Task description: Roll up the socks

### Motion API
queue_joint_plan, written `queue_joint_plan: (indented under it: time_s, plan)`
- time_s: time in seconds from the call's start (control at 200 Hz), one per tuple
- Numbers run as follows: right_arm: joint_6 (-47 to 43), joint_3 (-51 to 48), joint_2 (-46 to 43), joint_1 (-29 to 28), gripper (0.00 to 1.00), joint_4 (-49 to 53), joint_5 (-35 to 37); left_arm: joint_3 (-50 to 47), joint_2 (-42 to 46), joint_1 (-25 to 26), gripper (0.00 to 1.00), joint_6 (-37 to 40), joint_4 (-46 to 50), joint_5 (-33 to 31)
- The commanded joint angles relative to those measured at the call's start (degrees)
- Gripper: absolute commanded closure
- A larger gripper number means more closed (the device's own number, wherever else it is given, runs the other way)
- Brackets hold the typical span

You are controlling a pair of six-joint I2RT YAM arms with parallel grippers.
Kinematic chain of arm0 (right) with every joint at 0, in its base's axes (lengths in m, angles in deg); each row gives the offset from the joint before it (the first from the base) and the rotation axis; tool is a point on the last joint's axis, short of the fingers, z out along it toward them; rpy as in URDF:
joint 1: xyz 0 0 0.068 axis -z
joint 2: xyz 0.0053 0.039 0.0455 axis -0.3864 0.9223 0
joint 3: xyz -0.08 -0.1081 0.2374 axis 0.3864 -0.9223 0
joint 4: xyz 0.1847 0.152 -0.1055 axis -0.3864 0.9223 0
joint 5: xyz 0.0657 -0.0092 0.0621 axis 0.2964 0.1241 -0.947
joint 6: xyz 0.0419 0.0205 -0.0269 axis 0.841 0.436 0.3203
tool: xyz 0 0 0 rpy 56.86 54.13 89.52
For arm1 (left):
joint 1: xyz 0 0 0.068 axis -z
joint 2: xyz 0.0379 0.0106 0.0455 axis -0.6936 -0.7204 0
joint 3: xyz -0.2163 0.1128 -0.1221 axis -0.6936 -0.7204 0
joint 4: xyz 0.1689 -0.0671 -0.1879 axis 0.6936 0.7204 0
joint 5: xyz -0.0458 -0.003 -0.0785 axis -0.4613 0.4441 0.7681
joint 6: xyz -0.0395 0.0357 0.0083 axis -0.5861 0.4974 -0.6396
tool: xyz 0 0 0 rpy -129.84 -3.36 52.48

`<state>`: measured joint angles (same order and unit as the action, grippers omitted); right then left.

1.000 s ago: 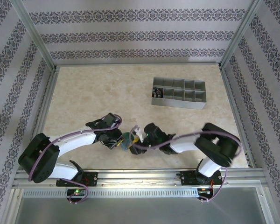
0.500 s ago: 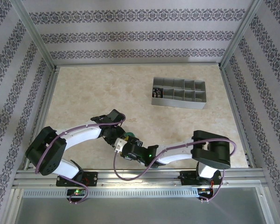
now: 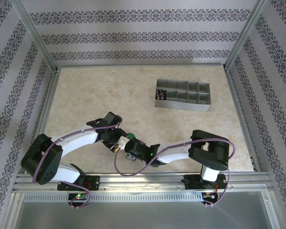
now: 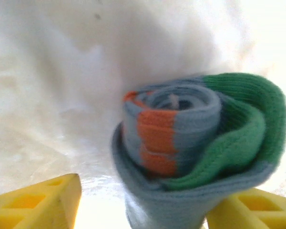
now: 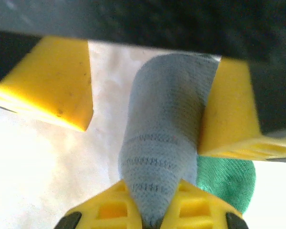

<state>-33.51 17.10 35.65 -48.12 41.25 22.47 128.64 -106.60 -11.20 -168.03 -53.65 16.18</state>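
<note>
right fingers (image 5: 150,210) pinch the rolled sock (image 4: 181,157)

the blue sock, orange bands and green heel showing, is near the front edge of the tabletop (image 3: 109,90), between the two arms. the right fingers are closed tight on its blue end; the left fingers (image 4: 145,210) stand wide apart either side, gripping nothing.
</note>
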Motion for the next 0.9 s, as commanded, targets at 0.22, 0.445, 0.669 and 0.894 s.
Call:
queue_joint_plan:
  time_s: [0.22,0.445,0.669,0.894]
  plan:
    - [14.35,-11.48,3.35,10.16,1.00,3.93,-25.73,-1.85,4.99,-3.00,0.17,-1.60,-4.37,1.48]
    - [18.39,-13.81,3.60,14.66,1.00,1.69,-32.00,-3.41,6.91,-3.06,0.21,-1.30,-7.45,1.02]
    - [22.86,-14.52,6.10,19.27,1.00,0.28,-38.89,-6.01,8.47,-2.83,0.30,-1.25,-9.37,1.76]
    - [27.25,-15.12,7.94,23.34,1.00,-0.97,-44.07,-5.28,6.62,-1.68,0.39,-0.62,-11.96,1.21]
